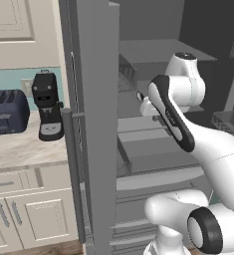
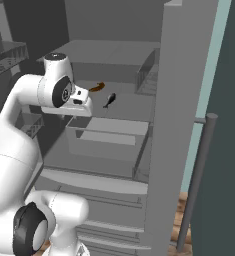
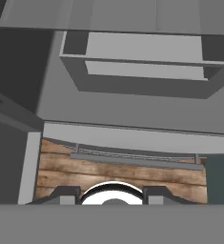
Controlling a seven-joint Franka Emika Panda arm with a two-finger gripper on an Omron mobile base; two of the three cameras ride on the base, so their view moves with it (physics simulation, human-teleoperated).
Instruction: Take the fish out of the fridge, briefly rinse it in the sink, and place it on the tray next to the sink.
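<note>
The fridge (image 2: 170,125) stands open, its grey shelves and drawers facing me. The fish (image 2: 109,100), small, dark and slim, lies on a middle shelf. My gripper (image 2: 82,106) hangs in front of that shelf, left of the fish and apart from it, pointing downward. In the hand view the gripper (image 3: 112,196) is open, its fingertips (image 3: 68,194) spread with nothing between them, looking down past a grey drawer (image 3: 137,66) to the wooden floor. The sink and the tray are out of view.
An orange-brown item (image 2: 96,87) lies on the shelf behind the fish. The open fridge door (image 1: 96,124) with its bar handle (image 1: 71,164) stands left of the arm. Beyond it, a counter (image 1: 19,149) carries a dark blue toaster (image 1: 6,112) and a black coffee machine (image 1: 49,107).
</note>
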